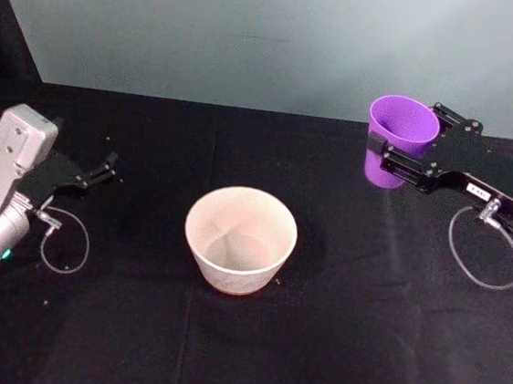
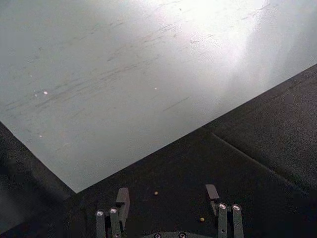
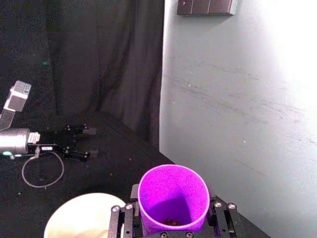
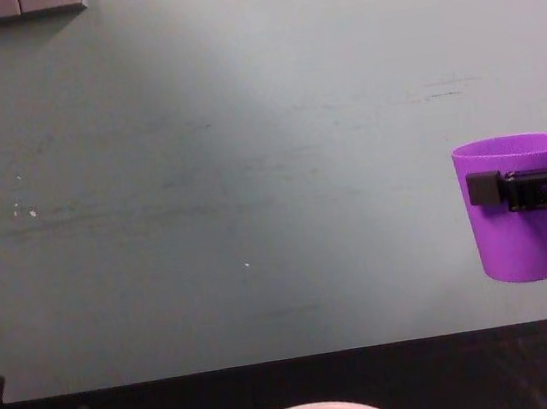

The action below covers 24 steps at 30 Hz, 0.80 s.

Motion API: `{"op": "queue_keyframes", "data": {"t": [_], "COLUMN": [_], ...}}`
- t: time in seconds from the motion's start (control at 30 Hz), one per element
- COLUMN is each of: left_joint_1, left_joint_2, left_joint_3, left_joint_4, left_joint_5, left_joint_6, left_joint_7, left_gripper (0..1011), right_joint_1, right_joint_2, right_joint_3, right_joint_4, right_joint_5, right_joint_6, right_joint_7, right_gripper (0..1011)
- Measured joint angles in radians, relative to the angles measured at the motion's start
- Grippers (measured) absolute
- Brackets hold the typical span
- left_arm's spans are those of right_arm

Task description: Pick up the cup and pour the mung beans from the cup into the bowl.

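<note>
Cup point(image 1: 398, 134) upright, clamped between right jaws

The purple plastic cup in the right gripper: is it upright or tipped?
Upright: the small purple plastic cup hangs clamped in the right gripper, rim level, mouth facing up.

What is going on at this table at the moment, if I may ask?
The right gripper holds the purple cup upright in the air, off to the right of the bowl, which sits on the black table. A few mung beans lie at the cup's bottom, and the bowl looks empty, so nothing is poured yet. The left gripper is parked at the table's left, fingers open.
</note>
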Motion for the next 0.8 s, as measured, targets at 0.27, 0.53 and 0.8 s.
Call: {"op": "queue_keyframes", "data": {"t": [0.27, 0.53, 0.8], "left_joint_1": [0.0, 0.0, 0.0], "left_joint_2": [0.0, 0.0, 0.0], "left_joint_3": [0.0, 0.0, 0.0], "left_joint_4": [0.0, 0.0, 0.0], "left_joint_5": [0.0, 0.0, 0.0], "left_joint_6": [0.0, 0.0, 0.0], "left_joint_7": [0.0, 0.0, 0.0], "left_gripper": [1000, 1000, 1000], "right_joint_1": [0.0, 0.0, 0.0], "right_joint_2": [0.0, 0.0, 0.0], "right_joint_3": [0.0, 0.0, 0.0], "right_joint_4": [0.0, 0.0, 0.0], "right_joint_5": [0.0, 0.0, 0.0], "right_joint_6": [0.0, 0.0, 0.0], "right_joint_7": [0.0, 0.0, 0.0], "right_gripper": [737, 737, 736]}}
